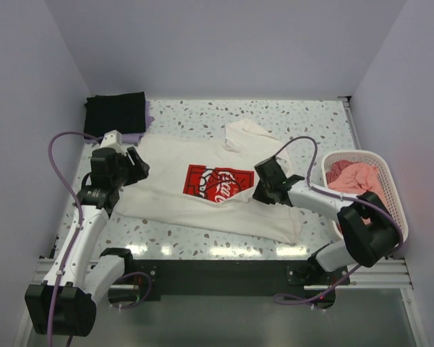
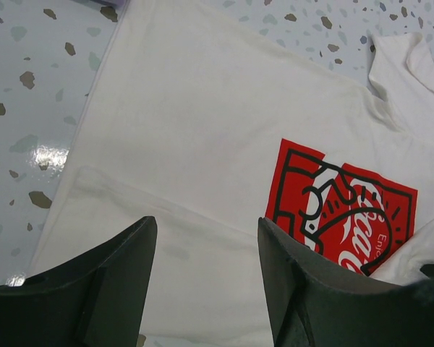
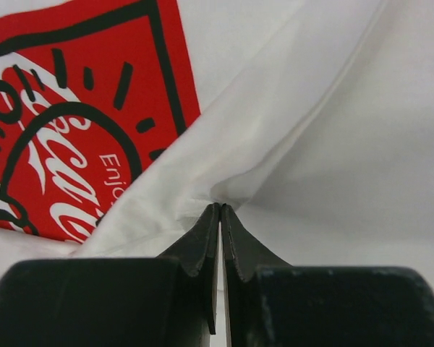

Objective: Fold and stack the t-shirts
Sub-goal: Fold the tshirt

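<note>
A soft cream-white t-shirt with a red square chest print (image 1: 173,191) is spread face up at the centre of the grey-speckled white table (image 1: 296,119), and its 6 o'clock side is folded over, just covering the print's edge. The right gripper (image 3: 219,217) is seen pressed together, clamped on a fold of that cloth just beside the print at its 4 o'clock corner. The left gripper (image 2: 206,271) is held with fingers apart over the shirt's 9 o'clock edge; it is clear of the cloth. A folded black t-shirt of soft cloth (image 1: 116,112) is laid at the table's 10 o'clock corner on a pale lavender t-shirt (image 1: 147,118), of which only an edge is seen. A crumpled salmon-pink t-shirt (image 1: 351,176) is held in a white slatted plastic basket (image 1: 392,189) at 3 o'clock.
</note>
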You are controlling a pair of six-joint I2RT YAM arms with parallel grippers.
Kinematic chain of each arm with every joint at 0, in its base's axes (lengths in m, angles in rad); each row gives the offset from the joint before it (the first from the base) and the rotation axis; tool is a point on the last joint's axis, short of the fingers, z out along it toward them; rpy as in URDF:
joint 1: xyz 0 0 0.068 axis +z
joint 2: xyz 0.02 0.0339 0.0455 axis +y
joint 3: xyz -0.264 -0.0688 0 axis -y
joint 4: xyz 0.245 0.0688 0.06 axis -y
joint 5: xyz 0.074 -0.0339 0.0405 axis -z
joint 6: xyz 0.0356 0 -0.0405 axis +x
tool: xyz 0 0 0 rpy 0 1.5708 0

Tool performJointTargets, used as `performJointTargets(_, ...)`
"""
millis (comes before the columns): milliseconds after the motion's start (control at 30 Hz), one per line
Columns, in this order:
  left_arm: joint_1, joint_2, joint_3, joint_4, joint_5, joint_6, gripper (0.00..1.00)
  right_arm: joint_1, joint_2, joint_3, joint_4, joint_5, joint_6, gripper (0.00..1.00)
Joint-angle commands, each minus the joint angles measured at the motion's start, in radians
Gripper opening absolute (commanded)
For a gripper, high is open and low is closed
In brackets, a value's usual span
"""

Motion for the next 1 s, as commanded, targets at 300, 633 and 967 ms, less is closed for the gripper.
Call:
performJointTargets(300, -0.003, -0.001, -0.006, 0.055, 0.025, 0.031, 0.63, 0.001, 0.124, 0.182, 0.053, 0.032, -0.041, 0.03)
performJointTargets(633, -0.003, 0.088, 0.022, 0.035, 0.002, 0.001, 0.63, -0.014, 0.177, 0.236, 0.112, 0.03, -0.034, 0.04)
performJointTargets(967, -0.003, 0.335, 0.149, 0.115, -0.073, -0.14, 0.65, -0.063, 0.151, 0.227, 0.169, -0.016, -0.067, 0.45)
